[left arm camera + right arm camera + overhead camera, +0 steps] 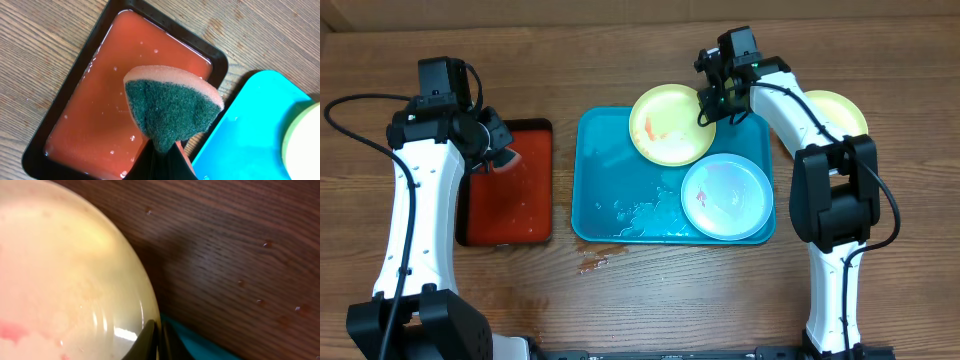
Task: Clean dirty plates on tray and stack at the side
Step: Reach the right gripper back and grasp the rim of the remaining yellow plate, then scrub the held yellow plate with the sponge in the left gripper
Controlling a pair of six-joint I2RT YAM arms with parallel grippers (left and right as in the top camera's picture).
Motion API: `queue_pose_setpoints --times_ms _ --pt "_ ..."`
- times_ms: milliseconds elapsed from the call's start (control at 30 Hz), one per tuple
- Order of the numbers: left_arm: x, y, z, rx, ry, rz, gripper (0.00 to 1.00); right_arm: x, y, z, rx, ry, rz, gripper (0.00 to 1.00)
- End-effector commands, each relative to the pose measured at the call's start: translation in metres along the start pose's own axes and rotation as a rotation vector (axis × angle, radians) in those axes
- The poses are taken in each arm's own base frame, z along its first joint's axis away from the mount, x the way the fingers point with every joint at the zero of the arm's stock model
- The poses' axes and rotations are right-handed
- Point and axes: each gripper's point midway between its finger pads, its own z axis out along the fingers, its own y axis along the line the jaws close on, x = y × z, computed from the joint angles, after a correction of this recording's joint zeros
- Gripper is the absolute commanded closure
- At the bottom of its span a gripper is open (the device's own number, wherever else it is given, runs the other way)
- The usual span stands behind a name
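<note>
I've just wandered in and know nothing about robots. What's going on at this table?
Two robot arms are washing plates. The left gripper holds a green-faced sponge over the red tray of reddish water. The right gripper pinches the rim of a smeared yellow-green plate at the blue tray's far edge, next to a mint plate. A third plate lies on the table beside the tray.

Layout on the table (620, 290)
Small tray (510, 215) lay left of large tray (605, 180) holding a rear plate (665, 125) and front plate (725, 197); third plate (850, 110) apparently lay right of it.
</note>
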Motion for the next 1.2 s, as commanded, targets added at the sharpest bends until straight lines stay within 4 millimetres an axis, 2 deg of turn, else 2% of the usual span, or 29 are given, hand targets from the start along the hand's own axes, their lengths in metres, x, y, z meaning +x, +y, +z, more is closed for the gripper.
queue_pose_setpoints --times_ms 0,100,233,367,500,600,633,667,800,967,1033,1100,1167 --pt "-0.002 -0.004 0.000 0.024 -0.001 0.017 0.96 0.002 0.026 0.004 -0.031 0.024 -0.029 0.96" --pt "0.001 -0.011 0.000 0.059 0.011 0.022 0.96 0.006 0.043 0.003 -0.044 0.054 -0.019 0.96" --pt "0.006 -0.033 -0.002 0.150 0.023 0.109 0.96 0.015 0.067 -0.003 -0.061 0.119 0.056 0.96" --pt "0.023 -0.065 0.001 0.192 0.048 0.189 0.96 0.042 0.089 -0.007 -0.067 0.240 0.172 0.96" --pt "0.047 -0.093 0.015 0.206 0.100 0.247 0.96 0.052 0.115 -0.011 -0.169 0.292 0.175 0.96" --pt "0.072 -0.119 0.036 0.210 0.156 0.279 0.96 0.059 0.119 -0.009 -0.174 0.313 0.173 0.96" --pt "0.079 -0.127 0.042 0.212 0.169 0.295 0.96 0.061 0.120 -0.008 -0.175 0.317 0.176 0.94" --pt "0.086 -0.134 0.048 0.217 0.177 0.315 0.96 0.064 0.120 -0.006 -0.173 0.321 0.187 0.83" --pt "0.112 -0.162 0.068 0.248 0.213 0.385 0.96 0.073 0.119 0.000 -0.168 0.339 0.211 0.79" --pt "0.132 -0.183 0.089 0.263 0.226 0.437 0.96 0.081 0.119 0.006 -0.164 0.352 0.231 0.80" --pt "0.138 -0.186 0.097 0.261 0.236 0.446 0.96 0.086 0.118 0.009 -0.162 0.361 0.236 0.86" --pt "0.143 -0.184 0.104 0.247 0.253 0.447 0.96 0.089 0.118 0.011 -0.161 0.365 0.240 0.96" --pt "0.146 -0.182 0.110 0.237 0.266 0.447 0.96 0.089 0.118 0.013 -0.160 0.363 0.243 0.96"
